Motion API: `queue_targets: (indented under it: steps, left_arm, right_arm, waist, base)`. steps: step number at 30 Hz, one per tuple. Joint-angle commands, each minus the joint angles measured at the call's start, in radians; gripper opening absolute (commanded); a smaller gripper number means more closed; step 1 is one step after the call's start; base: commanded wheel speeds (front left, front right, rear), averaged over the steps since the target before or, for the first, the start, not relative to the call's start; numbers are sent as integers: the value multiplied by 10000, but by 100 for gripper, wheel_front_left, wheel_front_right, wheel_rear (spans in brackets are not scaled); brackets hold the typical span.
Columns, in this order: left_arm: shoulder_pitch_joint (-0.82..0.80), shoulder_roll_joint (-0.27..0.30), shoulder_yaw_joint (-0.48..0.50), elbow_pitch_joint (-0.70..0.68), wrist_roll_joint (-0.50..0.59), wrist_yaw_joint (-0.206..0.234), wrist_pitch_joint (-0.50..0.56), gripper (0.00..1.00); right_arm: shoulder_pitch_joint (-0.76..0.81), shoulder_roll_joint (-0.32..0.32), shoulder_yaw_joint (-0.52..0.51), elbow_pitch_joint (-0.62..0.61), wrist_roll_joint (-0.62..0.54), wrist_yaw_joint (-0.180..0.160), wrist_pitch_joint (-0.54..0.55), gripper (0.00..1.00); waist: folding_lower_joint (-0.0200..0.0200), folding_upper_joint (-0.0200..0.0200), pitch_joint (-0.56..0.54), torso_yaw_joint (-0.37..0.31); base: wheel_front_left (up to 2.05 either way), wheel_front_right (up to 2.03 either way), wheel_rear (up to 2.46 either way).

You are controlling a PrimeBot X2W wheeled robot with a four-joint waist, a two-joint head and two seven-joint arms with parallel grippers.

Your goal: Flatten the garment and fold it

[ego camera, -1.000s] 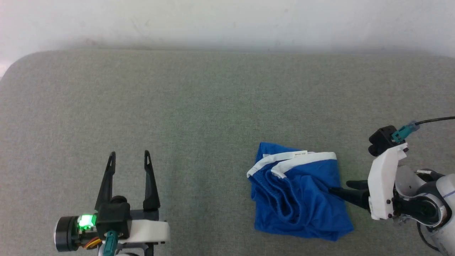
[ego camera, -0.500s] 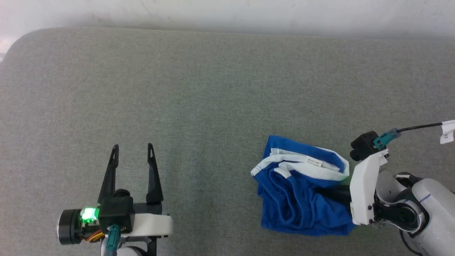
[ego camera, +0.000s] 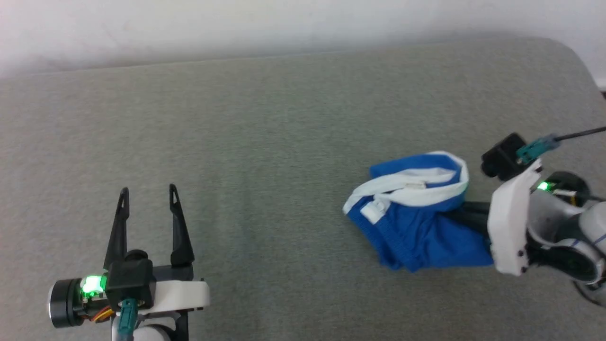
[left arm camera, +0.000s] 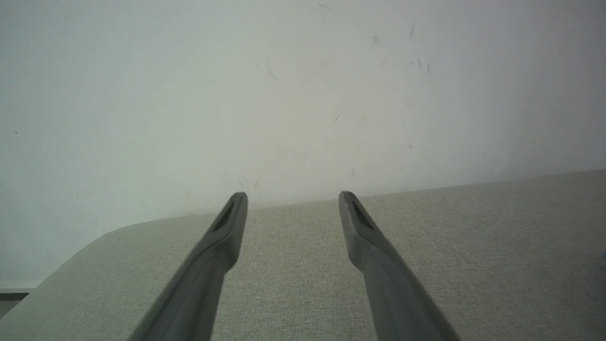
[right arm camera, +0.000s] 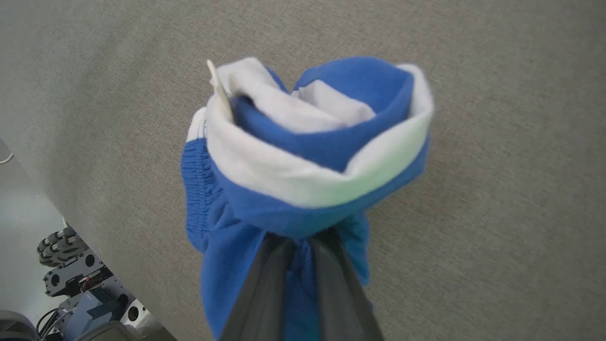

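Observation:
The garment (ego camera: pixel 421 227) is a bunched pair of royal-blue shorts with white stripes and a gathered waistband, at the right of the grey surface (ego camera: pixel 284 142). My right gripper (ego camera: pixel 466 220) comes in from the right, shut on the garment's blue fabric, its fingertips buried in the cloth. In the right wrist view the garment (right arm camera: pixel 303 156) hangs bunched off the two closed fingers (right arm camera: pixel 270 289), lifted above the surface. My left gripper (ego camera: pixel 147 208) stands open and empty at the lower left, far from the garment; its spread fingers (left arm camera: pixel 222 237) point toward the wall.
A pale wall (ego camera: pixel 284 23) runs behind the grey surface, whose rounded corner (ego camera: pixel 575 52) shows at the upper right. The surface's near edge and the robot's wheeled base (right arm camera: pixel 66 279) appear in the right wrist view. A black cable (ego camera: pixel 580 135) trails from the right wrist.
My right gripper has closed on the garment's right side and lifted it, bunching the cloth. The head camera has turned, shifting the whole scene. The left gripper stays open.

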Motion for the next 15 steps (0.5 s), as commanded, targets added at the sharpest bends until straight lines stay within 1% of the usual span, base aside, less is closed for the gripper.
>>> queue_targets:
  steps: [1,5,8,11,15]
  left_arm:
    - [-40,71,52,-57,72,22,-47,100]
    - [-290,249,189,-338,146,47,-47,100]
    - [-462,397,281,-570,200,81,-47,100]
    - [-705,566,219,-764,297,28,-47,100]
    - [-1249,738,39,-967,391,-74,-47,100]
  right_arm:
    - [-165,-78,-13,-24,-28,-7,-5,0]
    - [-630,-672,-82,168,-200,-7,-72,0]
    - [-1022,-1000,-186,667,-420,-7,-244,0]
    - [-1444,-1274,-274,1448,-786,-7,-486,0]
    - [-1951,-1550,-454,2679,-1262,-7,-769,0]
  waist:
    - [0,0,465,-1138]
    - [0,0,1152,-1899]
    - [0,0,1664,-2284]
    - [0,0,2168,-2379]
    - [0,0,2825,-2165]
  base:
    - [0,0,0]
    - [0,0,0]
    - [0,0,0]
    - [0,0,0]
    - [0,0,0]
